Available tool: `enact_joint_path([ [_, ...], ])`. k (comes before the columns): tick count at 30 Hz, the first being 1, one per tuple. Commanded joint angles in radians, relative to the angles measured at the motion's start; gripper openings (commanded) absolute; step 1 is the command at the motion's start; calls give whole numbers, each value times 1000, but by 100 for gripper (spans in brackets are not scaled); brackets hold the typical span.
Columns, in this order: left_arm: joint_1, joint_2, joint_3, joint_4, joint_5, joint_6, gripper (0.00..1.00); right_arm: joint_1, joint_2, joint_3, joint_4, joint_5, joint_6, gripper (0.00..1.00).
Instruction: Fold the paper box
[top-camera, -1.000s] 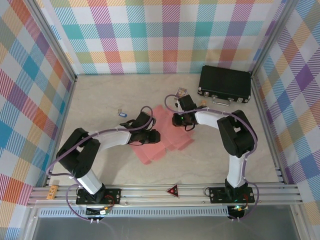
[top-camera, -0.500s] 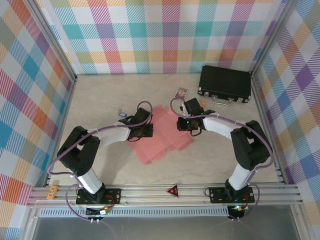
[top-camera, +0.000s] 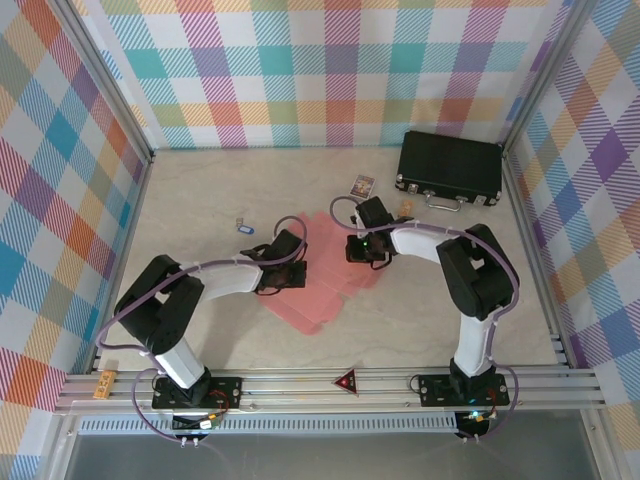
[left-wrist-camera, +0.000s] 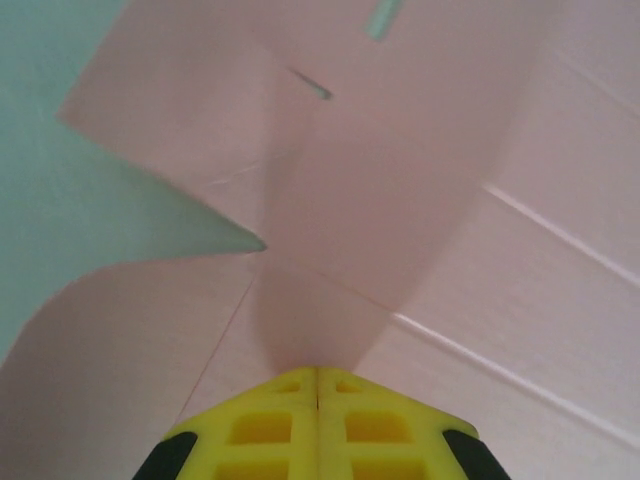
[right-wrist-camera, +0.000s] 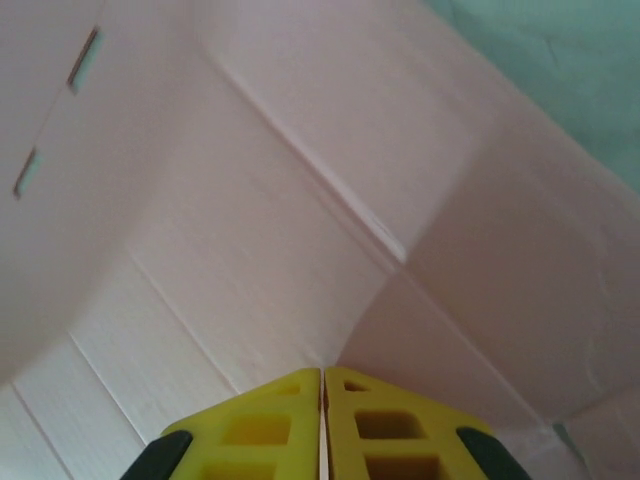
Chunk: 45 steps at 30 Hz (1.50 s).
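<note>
The paper box (top-camera: 318, 292) lies on the desk (top-camera: 200, 200), mostly flat. The left gripper (left-wrist-camera: 318, 372) and the right gripper (right-wrist-camera: 323, 372) have their fingers together, each over a panel (the sheet lies flat there). Folding has barely begun; nearly all the creases are left to do.

The paper box (left-wrist-camera: 430, 180), blurred, runs past both wrist views' edges; whether the left end effector (left-wrist-camera: 318, 375) or right end effector (right-wrist-camera: 323, 372) pinches it is hidden.
</note>
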Motion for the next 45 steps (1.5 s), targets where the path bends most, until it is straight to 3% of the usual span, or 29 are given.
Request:
enact_joint_path([
  [1, -25, -24, -61, -16, 53, -94, 0, 7, 56, 47, -15, -28, -16, 12],
  [11, -46, -64, -153, 208, 236, -251, 8, 15, 119, 152, -42, -76, -64, 14],
  [15, -47, -76, -137, 212, 228, -259, 13, 19, 85, 153, -38, -76, -90, 15],
  [22, -26, -130, 1, 32, 125, -152, 34, 20, -29, 147, -55, -47, -92, 17],
  [29, 89, -110, 155, -83, 65, -29, 46, 20, -74, 80, -38, -56, -49, 20],
  [39, 240, 107, 401, -160, 39, 144, 59, 37, -56, 3, 5, -94, -9, 22],
  [45, 285, 248, 517, -192, 105, 172, 60, 42, -24, -7, -6, -86, 1, 22],
])
